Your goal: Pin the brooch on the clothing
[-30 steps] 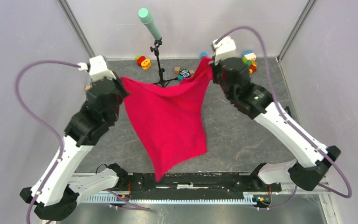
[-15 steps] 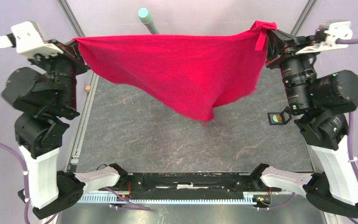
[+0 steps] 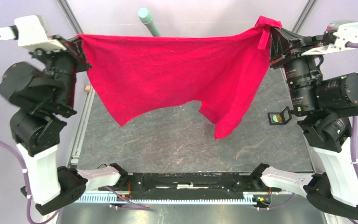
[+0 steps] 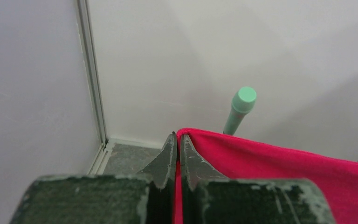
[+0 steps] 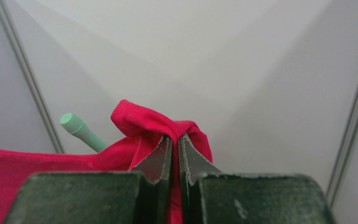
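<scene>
Top external view: left claw (image 3: 78, 43) and right claw (image 3: 273, 36) each pinch an edge of the red shirt (image 3: 177, 70), spread above the worktop (image 3: 168, 142).

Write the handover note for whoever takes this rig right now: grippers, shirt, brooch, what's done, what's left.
Grippers: the left gripper is shut on a top edge of the shirt; the right gripper is shut on a bunched corner of it.
Shirt: hangs spread in the air between them, above the table.
Brooch: what looks like the brooch sits by the table's right side, not held.
Done: shirt raised and spread.
Left: probably lay it flat, fetch the brooch, pin it on.
</scene>
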`<state>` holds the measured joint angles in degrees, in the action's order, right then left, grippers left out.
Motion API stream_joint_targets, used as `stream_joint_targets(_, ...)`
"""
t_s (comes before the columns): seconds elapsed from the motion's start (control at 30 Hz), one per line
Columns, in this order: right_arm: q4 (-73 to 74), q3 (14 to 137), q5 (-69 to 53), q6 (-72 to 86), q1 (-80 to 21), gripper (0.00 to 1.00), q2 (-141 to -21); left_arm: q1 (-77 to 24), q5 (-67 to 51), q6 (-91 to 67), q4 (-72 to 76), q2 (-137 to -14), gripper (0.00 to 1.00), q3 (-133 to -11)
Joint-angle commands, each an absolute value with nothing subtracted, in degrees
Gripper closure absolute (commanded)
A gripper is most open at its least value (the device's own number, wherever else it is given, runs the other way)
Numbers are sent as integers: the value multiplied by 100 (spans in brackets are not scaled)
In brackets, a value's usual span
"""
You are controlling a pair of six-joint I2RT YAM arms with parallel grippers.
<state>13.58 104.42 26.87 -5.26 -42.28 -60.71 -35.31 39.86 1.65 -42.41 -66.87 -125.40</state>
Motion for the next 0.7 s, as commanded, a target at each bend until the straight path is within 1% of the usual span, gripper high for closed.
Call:
stream_joint_targets(0.0,1178,10278,3470,-786,-4236,100,-6452,-3491,3868,-110,-4781,-7353,98,-12424)
stream_joint_targets(0.1,1169,10059,3455,-706,-4144,100,-6849,-3275,3751,-181,-4584,-7521,98,-11994)
stream_joint_targets(0.17,1042,9960,3113,-487,-3695,100,-7192,-2726,3357,-299,-4591,-7764,98,-11843)
stream_joint_targets(0.27,825,10060,2505,-230,-3090,100,-7438,-2327,2980,-291,-4502,-7896,98,-11861)
stream_joint_targets(0.33,693,10438,2217,-221,-2781,100,-7697,-2107,2674,-286,-4438,-7951,98,-12008)
stream_joint_targets(0.4,686,11081,1957,-332,-2620,100,-8016,-1904,2375,-303,-4512,-8082,98,-12397)
stream_joint_targets(0.53,681,12313,1666,-606,-2492,100,-8448,-1717,1982,-251,-5008,-8511,98,-13567)
stream_joint_targets(0.6,628,12440,1631,-696,-2485,100,-8346,-1705,1911,-250,-5089,-8490,98,-13696)
stream_joint_targets(0.67,513,11982,1669,-634,-2487,100,-7923,-1696,1837,-319,-5080,-8295,98,-13444)
